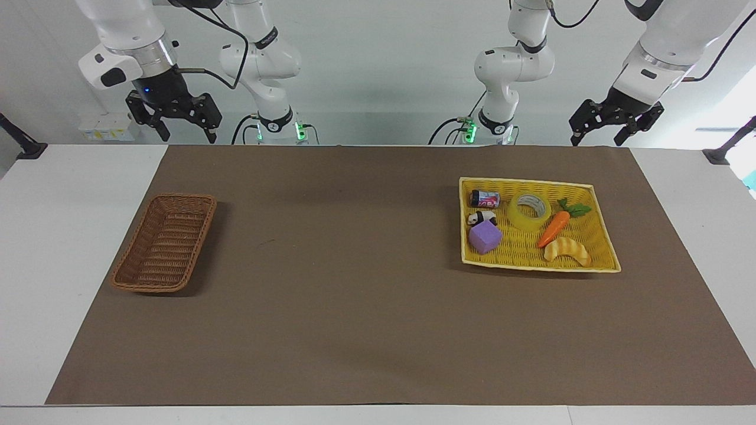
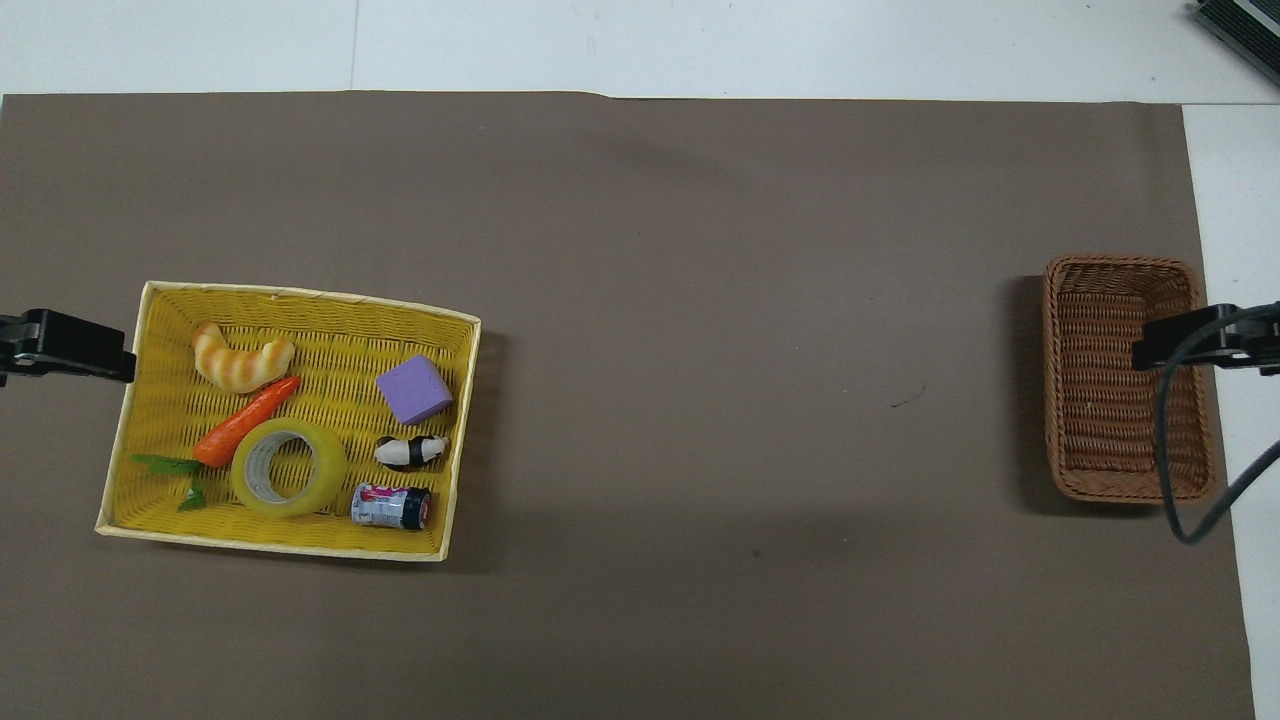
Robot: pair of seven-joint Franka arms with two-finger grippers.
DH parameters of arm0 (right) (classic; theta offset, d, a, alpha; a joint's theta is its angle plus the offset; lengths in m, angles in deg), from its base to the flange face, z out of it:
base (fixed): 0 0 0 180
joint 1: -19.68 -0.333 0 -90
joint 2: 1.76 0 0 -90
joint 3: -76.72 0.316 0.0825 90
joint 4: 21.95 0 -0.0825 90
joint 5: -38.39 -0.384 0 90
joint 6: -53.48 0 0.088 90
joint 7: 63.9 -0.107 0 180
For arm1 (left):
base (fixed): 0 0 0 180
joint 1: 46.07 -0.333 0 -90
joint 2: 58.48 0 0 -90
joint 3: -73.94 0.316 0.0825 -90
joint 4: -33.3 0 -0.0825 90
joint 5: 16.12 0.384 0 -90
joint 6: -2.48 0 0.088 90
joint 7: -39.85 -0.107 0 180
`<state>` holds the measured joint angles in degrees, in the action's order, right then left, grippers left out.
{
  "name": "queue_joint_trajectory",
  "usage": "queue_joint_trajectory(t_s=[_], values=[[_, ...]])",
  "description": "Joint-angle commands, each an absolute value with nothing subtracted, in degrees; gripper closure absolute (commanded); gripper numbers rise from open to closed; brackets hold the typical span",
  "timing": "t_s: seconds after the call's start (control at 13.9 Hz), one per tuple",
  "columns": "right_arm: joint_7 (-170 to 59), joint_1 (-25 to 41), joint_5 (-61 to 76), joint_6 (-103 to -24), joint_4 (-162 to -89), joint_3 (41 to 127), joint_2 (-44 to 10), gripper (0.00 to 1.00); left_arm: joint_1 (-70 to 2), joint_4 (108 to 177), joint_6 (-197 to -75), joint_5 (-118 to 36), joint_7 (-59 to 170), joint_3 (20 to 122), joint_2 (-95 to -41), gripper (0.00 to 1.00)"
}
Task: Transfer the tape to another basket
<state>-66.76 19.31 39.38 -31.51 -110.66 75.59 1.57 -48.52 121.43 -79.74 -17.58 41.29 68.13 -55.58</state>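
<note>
Your tape (image 1: pixel 529 211) lies in the yellow tray (image 1: pixel 602 239); left gripper (image 1: pixel 596 141) and right gripper (image 1: pixel 186 137) hang released, grasping nothing, wicker basket (image 1: pixel 165 242) untouched.

We cannot read any words or numbers here; the small can (image 1: pixel 485 198) in the upper part of the yellow tray (image 1: pixel 602 227) has a colored label, but its print is too tiny.
</note>
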Motion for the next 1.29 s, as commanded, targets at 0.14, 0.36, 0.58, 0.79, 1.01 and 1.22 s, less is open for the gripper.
queue_joint_trajectory(t_s=[0.14,0.36,0.58,0.79,1.01,1.22], values=[[-65.92,19.95,39.71,-31.42,-109.93,76.01,1.14,0.00,-48.09,123.39,-80.58,-17.00,40.55,68.58,-53.91,0.00],[-66.01,20.38,38.57,-32.21,-110.28,76.01,1.14,0.00,-48.18,123.74,-80.84,-17.00,40.46,68.58,-53.91,0.00],[-66.19,19.95,38.48,-32.12,-111.59,76.10,1.93,0.00,-48.18,123.92,-80.84,-17.00,40.46,68.58,-53.82,0.00],[-66.19,19.95,38.39,-32.21,-111.59,76.10,1.93,0.00,-48.26,125.40,-81.10,-17.00,40.46,68.67,-53.47,0.00],[-66.10,19.95,38.39,-32.12,-111.68,76.10,2.01,0.00,-48.35,126.99,-81.80,-17.00,40.55,68.67,-53.38,0.00],[-66.10,20.03,38.39,-32.12,-111.68,76.10,2.01,0.00,-48.88,130.76,-84.70,-17.00,40.46,68.67,-53.03,0.00]])
